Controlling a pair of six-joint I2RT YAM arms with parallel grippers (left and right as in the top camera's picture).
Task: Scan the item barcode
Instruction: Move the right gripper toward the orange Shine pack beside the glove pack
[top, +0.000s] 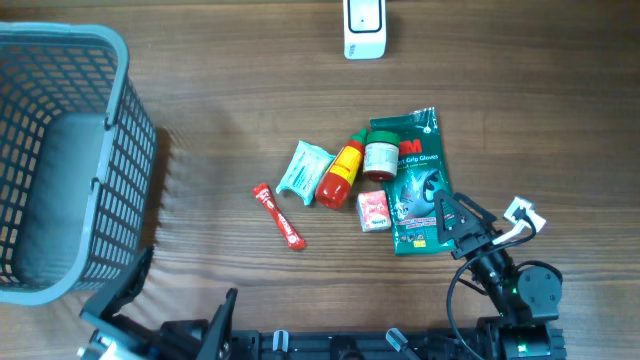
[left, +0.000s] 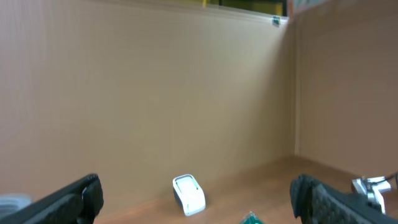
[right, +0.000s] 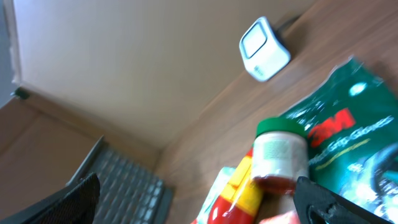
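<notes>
Surface: wood-grain table (top: 220, 110) with plain tan walls behind it; nothing on it is lifted
Scanner: white barcode scanner (top: 364, 28) at the top centre of the overhead view, well apart from the goods; it also shows at the lower middle of the left wrist view and the upper right of the right wrist view
Items: a cluster at centre-right of the overhead view; green glove packet (top: 418, 180) lying flat, green-lidded jar (top: 380, 159) touching its left edge, red and yellow bottle (top: 340, 173) just beside the jar, pale teal pouch (top: 303, 170) to the left of that, small red box (top: 374, 211) below the jar, red sachet (top: 278, 215) lying apart at the lower left of the group
Basket: grey mesh basket (top: 130, 160) at the far left; it is empty
Right end effector (top: 452, 222): fingers spread wide and empty, poised over the lower right corner of the glove packet; it is not touching the packet
Left end effector (left: 196, 199): spread wide, empty, at the bottom left edge of the overhead view, well away from the cluster
Step in hand: the approach; no item is picked and no barcode is visible from these views
Next move: probably lower the right end effector onto one item, close on it, then carry it up toward the scanner with the code side facing it; the flat packet offers little edge to pinch, so the jar or bottle may be easier to grasp
</notes>
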